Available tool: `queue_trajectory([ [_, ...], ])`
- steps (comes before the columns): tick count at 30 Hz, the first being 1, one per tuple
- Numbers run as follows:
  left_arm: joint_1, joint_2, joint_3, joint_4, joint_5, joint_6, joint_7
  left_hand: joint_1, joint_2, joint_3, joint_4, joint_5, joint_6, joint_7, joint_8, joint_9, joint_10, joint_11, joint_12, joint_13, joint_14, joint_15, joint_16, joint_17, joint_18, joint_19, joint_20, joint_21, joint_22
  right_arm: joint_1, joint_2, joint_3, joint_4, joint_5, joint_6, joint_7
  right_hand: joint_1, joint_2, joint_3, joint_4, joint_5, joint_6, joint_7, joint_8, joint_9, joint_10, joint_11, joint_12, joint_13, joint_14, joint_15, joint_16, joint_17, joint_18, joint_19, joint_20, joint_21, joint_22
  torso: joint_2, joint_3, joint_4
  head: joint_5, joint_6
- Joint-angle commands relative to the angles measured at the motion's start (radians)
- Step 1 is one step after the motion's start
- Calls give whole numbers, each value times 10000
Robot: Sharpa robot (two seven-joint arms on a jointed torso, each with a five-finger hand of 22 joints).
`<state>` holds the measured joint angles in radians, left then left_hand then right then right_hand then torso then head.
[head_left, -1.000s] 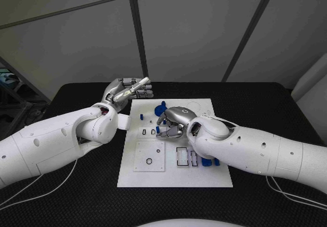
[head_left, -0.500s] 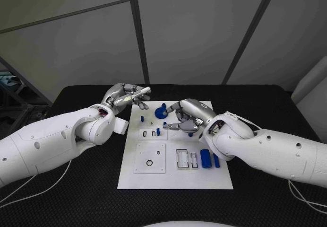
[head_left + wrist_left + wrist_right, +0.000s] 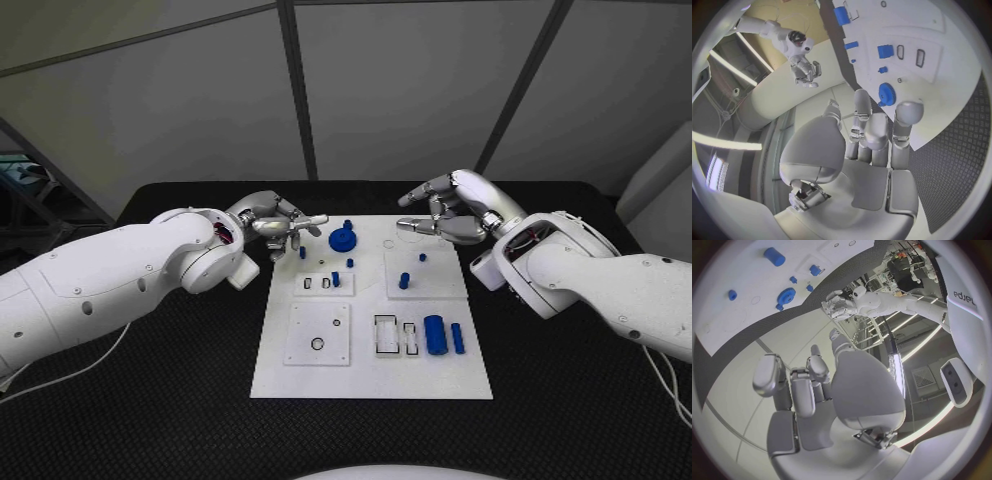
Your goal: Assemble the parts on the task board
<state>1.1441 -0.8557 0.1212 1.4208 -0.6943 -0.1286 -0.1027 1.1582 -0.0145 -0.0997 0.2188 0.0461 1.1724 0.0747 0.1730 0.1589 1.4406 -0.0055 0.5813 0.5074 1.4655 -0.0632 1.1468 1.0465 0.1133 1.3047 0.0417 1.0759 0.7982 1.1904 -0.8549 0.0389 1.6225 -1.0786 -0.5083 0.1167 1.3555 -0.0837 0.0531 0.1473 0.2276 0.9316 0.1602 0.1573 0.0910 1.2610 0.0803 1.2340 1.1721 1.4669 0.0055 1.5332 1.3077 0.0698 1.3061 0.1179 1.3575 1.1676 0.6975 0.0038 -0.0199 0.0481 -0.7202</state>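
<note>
On the flat white plastic task board [image 3: 372,300], I see the round blue gear [image 3: 343,239] seated upper centre, cylinders lower right loose. My left hand [image 3: 274,222] and right hand [image 3: 450,208] hover empty, fingers loosely curled.

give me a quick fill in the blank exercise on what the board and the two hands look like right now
1. The round blue gear-shaped part sits on the white task board near its ____ edge.
2. The silver left hand is at the board's far-left corner, and it holds ____.
3. The silver right hand is at the board's far-____ corner.
4. The thick blue cylinder lies beside a ____ blue bar.

Missing words: far; nothing; right; thinner
</note>
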Motion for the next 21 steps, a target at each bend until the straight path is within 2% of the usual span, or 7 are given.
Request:
queue_trajectory([
  [1, 172, 129, 5, -40, -2024, 1082, -2462, -182, -95, -322, 433, 65, -147, -88, 356, 427, -454, -32, 1625, 1689, 34, -25, 120, 165, 40, -42, -4, 726, 836, 31, -150, 24, -4, 1033, 146, 152, 35, 20, -13, -44, 61, 70, -13, 46, 14, -38, -52, -53, -35, 821, -20, -72, 1775, 190, -63, -31, -64, -29, -30, 10, 5, 12, 0],
  [5, 365, 366, -20, -109, -2600, 1437, -3355, -56, -109, -608, 682, 32, -503, -71, 1059, 1213, -756, -44, 3863, 3981, -15, -151, 161, 275, -15, -211, 30, 1266, 1480, 53, -278, 42, -101, 1163, 171, 80, 33, 21, -20, -44, 78, 77, -17, 55, 15, -53, -55, -71, -57, 810, -23, -95, 1733, 200, -93, -34, -91, -76, -45, 16, -1, 37, -3],
  [10, 676, 834, -338, -269, -2945, 1858, -4177, 8, 90, -723, 670, 42, -826, -300, 2437, 2637, -344, -186, 6345, 6523, -8, -189, 163, 357, -219, 330, -79, 2311, 3010, 64, -318, 50, -237, 1221, 203, -23, 32, 23, -26, -44, 95, 82, -19, 63, 15, -73, -58, -96, -87, 802, -26, -113, 1700, 208, -114, -37, -111, -112, -37, 7, 4, 78, -11],
  [11, 735, 921, -420, -304, -2984, 1895, -4291, -8, 102, -787, 662, 90, -1179, -276, 3017, 3330, -339, -291, 6740, 6905, 3, -264, 160, 386, -262, 365, -84, 2475, 3233, 65, -314, 51, -257, 1224, 209, -40, 34, 28, -30, -46, 117, 86, -23, 70, 15, -85, -61, -113, -107, 797, -30, -125, 1681, 211, -121, -41, -121, -126, -37, 8, 0, 84, -12],
  [14, 869, 1159, -630, -404, -3064, 1989, -4525, -19, 143, -795, 680, 19, -1372, -334, 3197, 3585, -367, -231, 6830, 7012, 2, -203, 150, 392, -245, 350, -124, 2505, 3284, 67, -296, 52, -301, 1224, 231, -85, 40, 34, -33, -49, 141, 86, -25, 76, 13, -89, -65, -121, -117, 792, -33, -135, 1664, 213, -126, -45, -129, -137, -37, 19, -21, 90, -30],
  [15, 902, 1224, -679, -432, -3080, 2025, -4573, -39, 162, -829, 677, 16, -1607, -346, 3457, 3953, -409, -208, 6884, 7069, 5, -190, 141, 406, -240, 312, -121, 2518, 3314, 67, -290, 52, -312, 1220, 238, -101, 40, 34, -33, -49, 141, 86, -25, 76, 13, -89, -65, -121, -117, 792, -33, -135, 1664, 213, -126, -45, -129, -137, -34, 17, -24, 84, -33],
  [21, 1026, 1499, -878, -549, -3124, 2229, -4701, -115, 162, -893, 699, 23, -1805, -320, 3619, 4223, -488, -209, 6823, 6998, 4, -188, 125, 409, -226, 245, -108, 2483, 3261, 68, -267, 53, -355, 1167, 254, -179, 40, 37, -38, -51, 164, 88, -29, 83, 12, -96, -67, -134, -133, 785, -37, -151, 1637, 215, -132, -49, -138, -150, -19, 17, -6, 51, -62],
])
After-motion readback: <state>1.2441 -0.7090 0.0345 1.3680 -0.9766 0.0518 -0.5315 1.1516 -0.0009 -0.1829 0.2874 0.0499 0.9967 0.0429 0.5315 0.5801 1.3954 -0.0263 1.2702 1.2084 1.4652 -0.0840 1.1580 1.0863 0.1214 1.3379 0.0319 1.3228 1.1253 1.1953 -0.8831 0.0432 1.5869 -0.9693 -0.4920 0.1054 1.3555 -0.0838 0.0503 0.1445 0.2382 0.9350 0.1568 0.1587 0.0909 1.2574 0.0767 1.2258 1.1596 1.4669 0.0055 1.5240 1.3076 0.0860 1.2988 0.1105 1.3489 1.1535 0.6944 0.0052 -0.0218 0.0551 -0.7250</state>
